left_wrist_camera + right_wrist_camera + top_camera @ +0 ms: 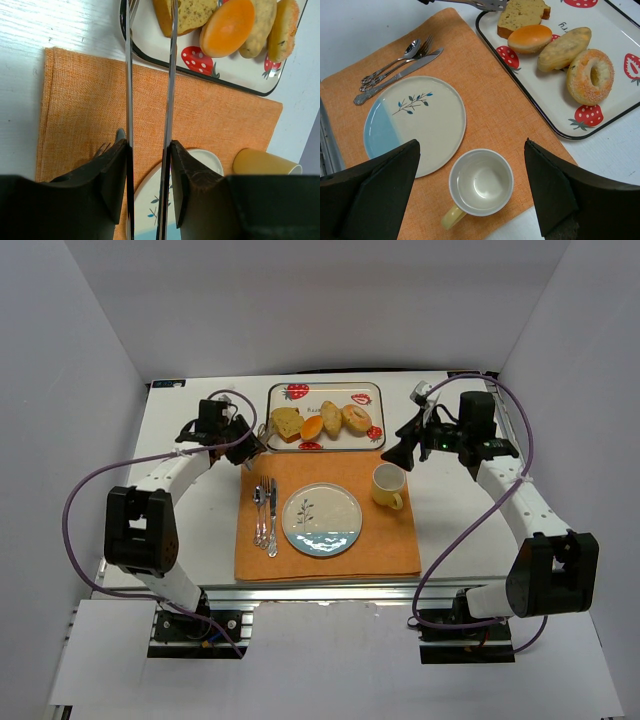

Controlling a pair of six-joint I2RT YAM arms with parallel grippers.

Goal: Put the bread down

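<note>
The bread (288, 424), a squarish yellow-tan slice with a brown crust, lies at the left end of the strawberry tray (326, 386). It also shows in the left wrist view (192, 15) and the right wrist view (522, 15). My left gripper (245, 448) (148, 145) is shut on metal tongs (128, 75). Their two blades reach over the tray edge to the bread's near corner; I cannot tell if they touch it. The tong tip shows in the right wrist view (487, 5). My right gripper (398, 455) (471, 145) is open and empty above the cup.
An orange placemat (330, 562) holds a white-and-blue plate (322, 521) (415, 125), cutlery (265, 515) on its left and a yellow cup (388, 486) (480, 182) on its right. The tray also holds an orange roll (312, 427), an oval bun (332, 418) and a ring-shaped bun (356, 418).
</note>
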